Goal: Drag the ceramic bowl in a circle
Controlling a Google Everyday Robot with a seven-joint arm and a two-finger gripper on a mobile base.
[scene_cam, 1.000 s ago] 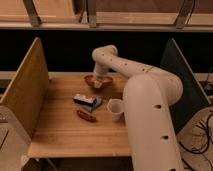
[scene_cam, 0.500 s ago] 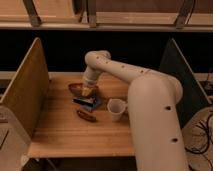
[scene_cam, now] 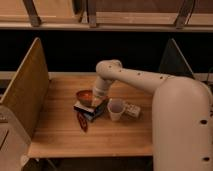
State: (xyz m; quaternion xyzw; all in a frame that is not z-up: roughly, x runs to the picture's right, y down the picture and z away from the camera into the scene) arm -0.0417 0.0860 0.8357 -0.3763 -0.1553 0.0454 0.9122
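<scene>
The ceramic bowl (scene_cam: 84,96) is a little left of the middle of the wooden table (scene_cam: 60,135), its reddish-brown body round with no long axis to speak of and its mouth facing up, with a dark flat packet (scene_cam: 91,110) at its 5 o'clock. The gripper (scene_cam: 96,101) comes down from the white arm (scene_cam: 135,80) at the bowl's 3 o'clock rim; whether it clamps the rim cannot be told. A pale cup (scene_cam: 115,109) stands upright at the bowl's 4 o'clock, just beside the packet. A small light box (scene_cam: 132,110) lies at the cup's 3 o'clock. A small elongated dark red object (scene_cam: 82,121) lies at the bowl's 6 o'clock, its length running 11 to 5 o'clock. No writing can be read on the packet or box.
</scene>
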